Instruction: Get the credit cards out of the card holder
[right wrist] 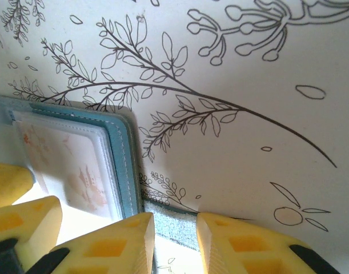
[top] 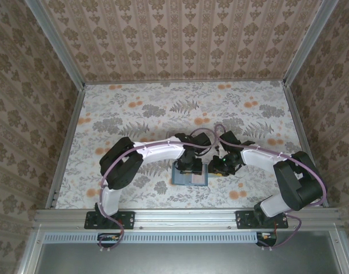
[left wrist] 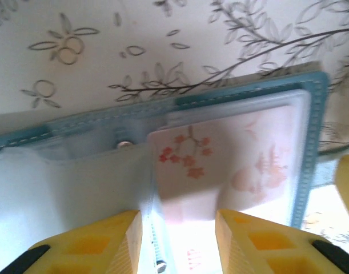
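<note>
- Yellow fingers (left wrist: 105, 240) of my left gripper (left wrist: 178, 225) stand partly open, straddling the pink credit card (left wrist: 220, 165) in its clear sleeve (left wrist: 77, 171); contact unclear.
- I'd pinch the card's edge alone and draw it out flat.
- Right gripper (right wrist: 175, 220) is nearly closed on the strap tab (right wrist: 174, 231) of the card holder (right wrist: 120, 148), bracing it.

Overhead light: even, diffuse; faint shadows beneath arms (top: 157, 149).
Left wrist: card holder (left wrist: 248, 91) mostly in focus; washed-out glare at lower edge.
Right wrist: tabletop (right wrist: 248, 85) print sharp; right tool (right wrist: 175, 224) soft, near-field defocus.
</note>
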